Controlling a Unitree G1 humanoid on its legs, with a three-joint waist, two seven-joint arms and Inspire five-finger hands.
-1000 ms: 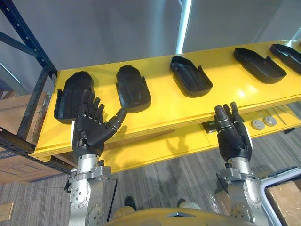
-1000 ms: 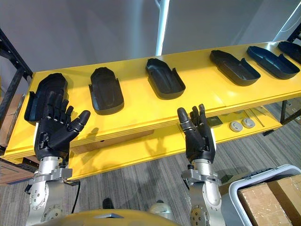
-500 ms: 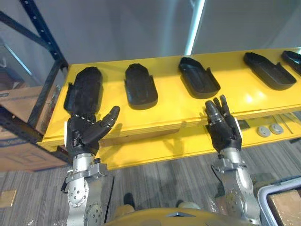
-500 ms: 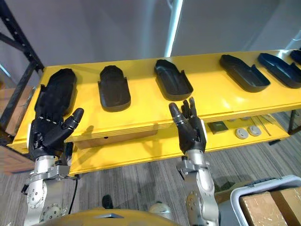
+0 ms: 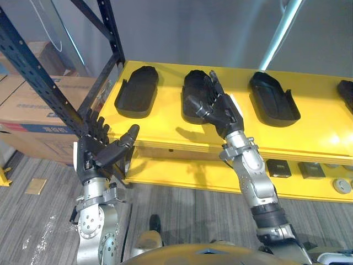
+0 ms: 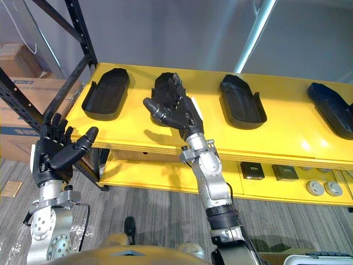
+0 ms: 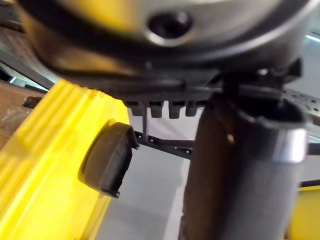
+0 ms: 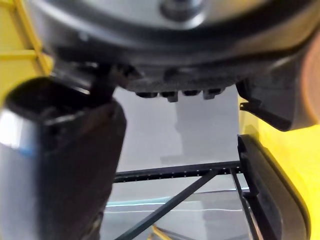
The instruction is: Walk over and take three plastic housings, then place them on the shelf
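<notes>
Left to right, you have: left hand (image 6: pixel 55 152) at lower left, fingers spread and released, holding nothing; first plastic housing (image 6: pixel 106 93) on the yellow shelf (image 6: pixel 287 138) at upper left; second housing (image 6: pixel 164 88) mid-frame, with the right hand (image 6: pixel 179 113) raised over it, fingers straight and released, contact not discernible; third housing (image 6: pixel 242 101) right of centre; fourth (image 6: pixel 333 109) at right edge. Neither hand carries a housing, so this fits either before picking or after placing.

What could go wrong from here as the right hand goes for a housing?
The right hand is open over the second housing; its straight fingers could shove the housing back instead of gripping it. The left hand hangs open beside the dark rack post and could strike it if the robot steps forward.
</notes>
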